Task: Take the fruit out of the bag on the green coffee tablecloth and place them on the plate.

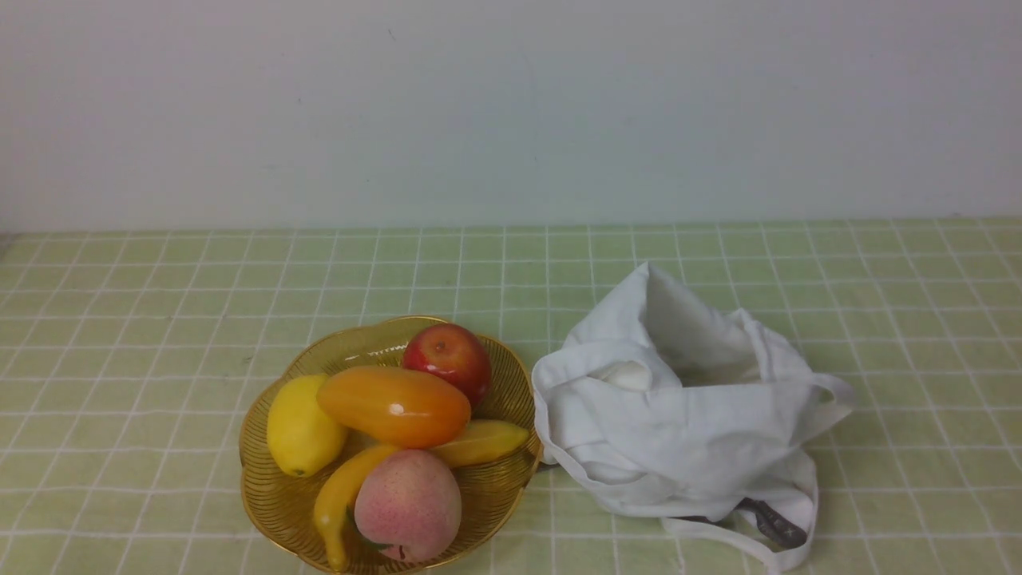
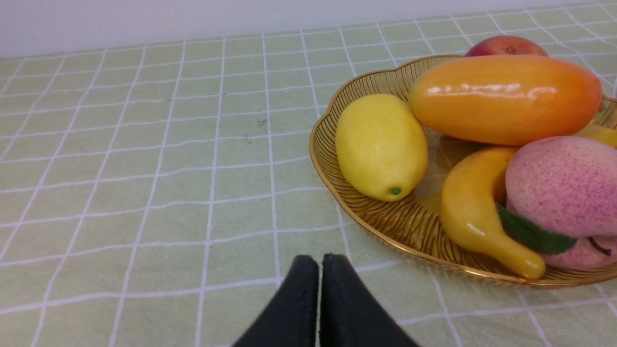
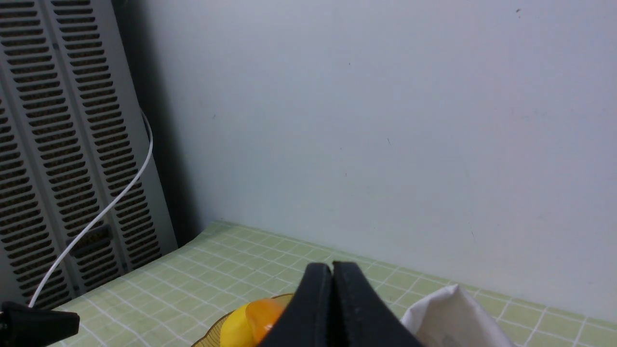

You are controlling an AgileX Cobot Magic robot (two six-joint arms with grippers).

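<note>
The orange-yellow fruit [image 1: 395, 406] lies in the golden wire plate [image 1: 275, 503], on top of the other fruit. It also shows in the left wrist view [image 2: 506, 99] and partly in the right wrist view [image 3: 262, 315]. The white bag [image 1: 687, 415] slumps open on the green coffee tablecloth [image 1: 160, 319], just right of the plate; no fruit shows inside it. Neither arm appears in the front view. My left gripper [image 2: 320, 260] is shut and empty over the cloth, a little short of the plate [image 2: 400, 226]. My right gripper [image 3: 332, 267] is shut and empty, short of the bag [image 3: 453, 313] and higher than it.
A lemon [image 1: 299, 427], a red apple [image 1: 449, 358], a banana [image 1: 343, 495] and a pink peach [image 1: 409, 505] share the plate. A pale wall runs behind the table. A grey vented panel [image 3: 72, 144] with a white cable [image 3: 96, 221] stands off the table's far left.
</note>
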